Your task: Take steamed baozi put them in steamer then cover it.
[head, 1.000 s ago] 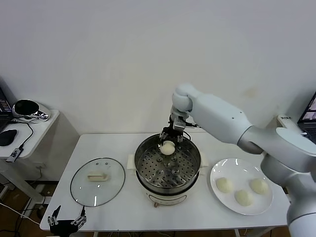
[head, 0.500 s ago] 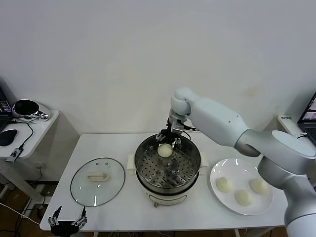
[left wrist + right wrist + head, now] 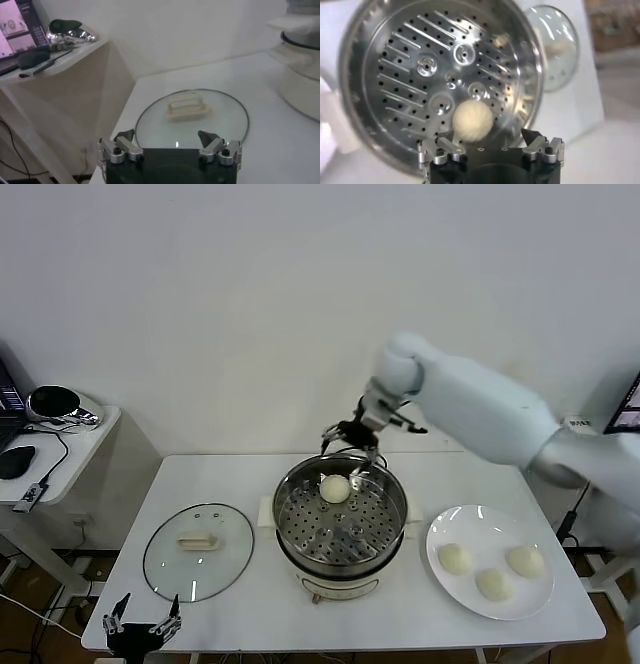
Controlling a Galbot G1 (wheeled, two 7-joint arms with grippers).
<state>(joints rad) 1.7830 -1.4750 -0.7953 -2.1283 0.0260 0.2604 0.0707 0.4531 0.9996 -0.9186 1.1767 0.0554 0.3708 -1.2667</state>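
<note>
I get bright, even room light; glare glints off the steamer (image 3: 341,519) tray, and my right wrist view blurs.

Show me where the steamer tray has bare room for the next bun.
One baozi sits at the tray's far edge, below the open right gripper. The rest of the steamer tray, middle and near side, is bare. The plate holds three buns, its far half free. The cover lies left, the left gripper parked nearby.
</note>
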